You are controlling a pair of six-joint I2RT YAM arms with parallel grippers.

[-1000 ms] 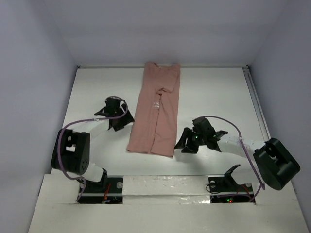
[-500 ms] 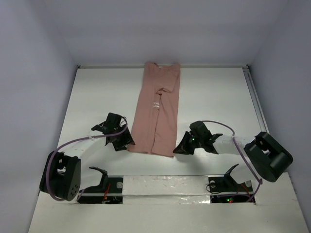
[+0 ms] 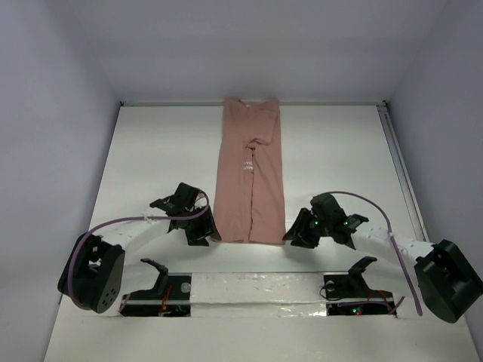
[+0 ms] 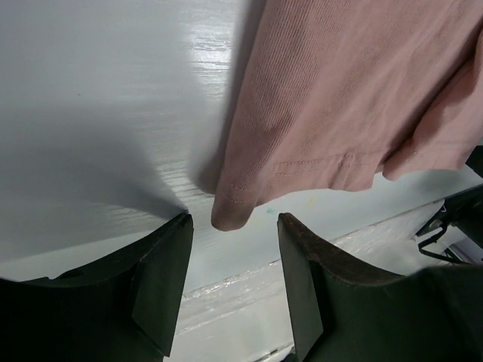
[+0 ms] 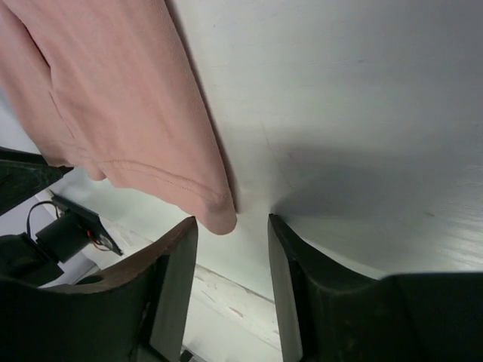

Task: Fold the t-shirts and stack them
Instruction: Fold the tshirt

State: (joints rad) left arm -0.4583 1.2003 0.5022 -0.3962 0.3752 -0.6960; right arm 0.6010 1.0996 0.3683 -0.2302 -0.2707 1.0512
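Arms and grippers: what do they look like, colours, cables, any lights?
The left arm and right arm have black joints and white links, each trailed by a looping purple cable. The left gripper and right gripper are black with broad wedge-shaped fingers; small green lights glow on the right one.

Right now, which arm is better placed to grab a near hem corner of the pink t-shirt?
Left, narrowly. The t-shirt has one hem corner sitting centred in the mouth of the open left hand. At the right hand, also open, the other corner lies off centre, toward one side. Both are close.
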